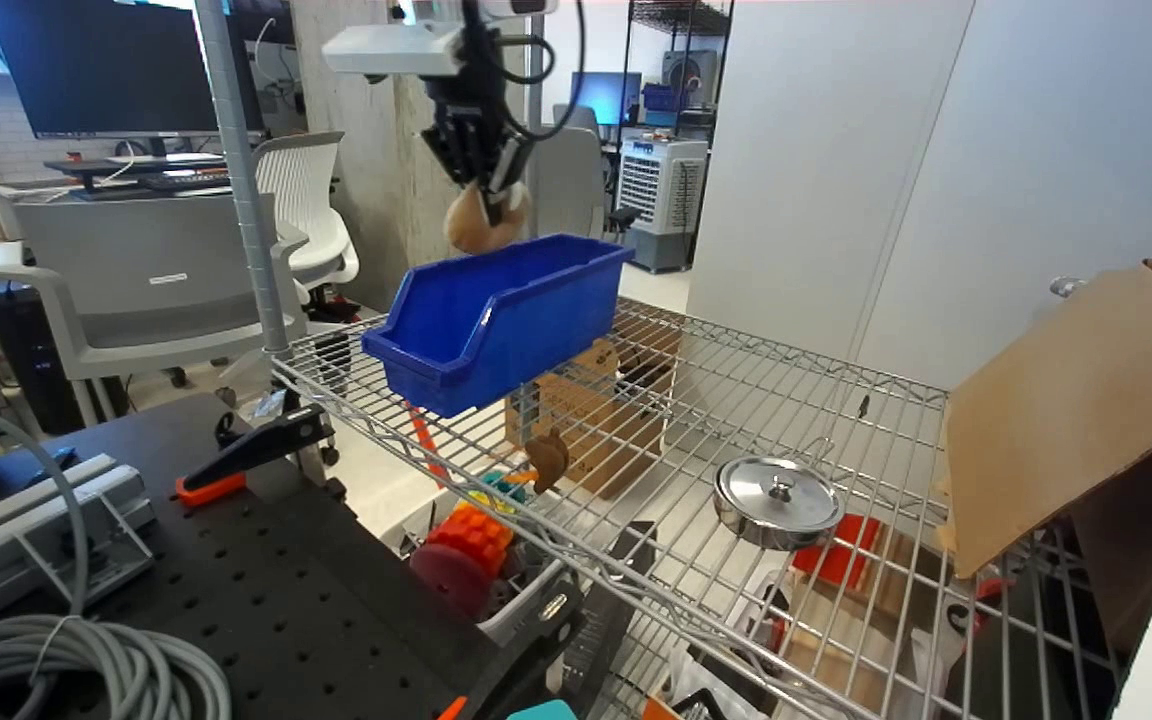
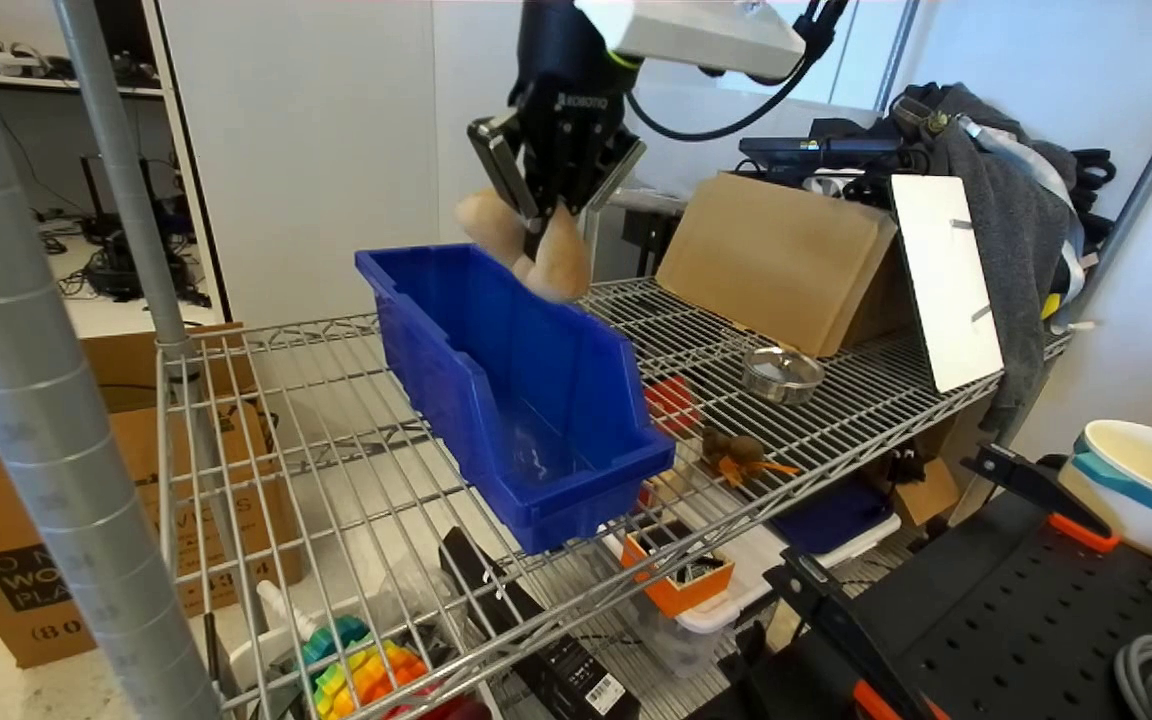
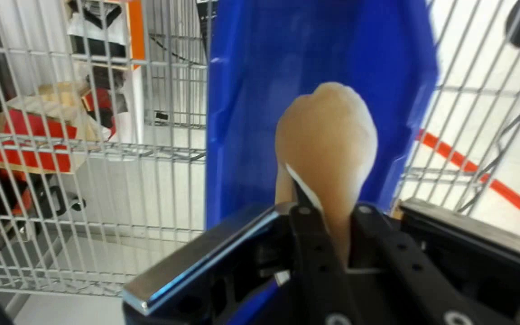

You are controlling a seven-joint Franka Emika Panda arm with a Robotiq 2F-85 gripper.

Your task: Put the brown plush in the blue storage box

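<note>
While above one blue storage box (image 1: 548, 322), one gripper (image 2: 546, 218) in narrow pinch around one brown plush (image 3: 332, 135).

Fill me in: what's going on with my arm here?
The black two-fingered gripper has the small, rounded, tan soft plush pinched over the bright blue, rectangular plastic bin, which stands on a silver metal wire shelf. The plush is not yet released, so setting it inside remains.

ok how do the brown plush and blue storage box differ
The brown plush is small, rounded and tan; the blue storage box is much larger, angular and bright blue. The plush hangs pinched in the gripper, while the box rests on the wire shelf. Both show in all three views.
</note>
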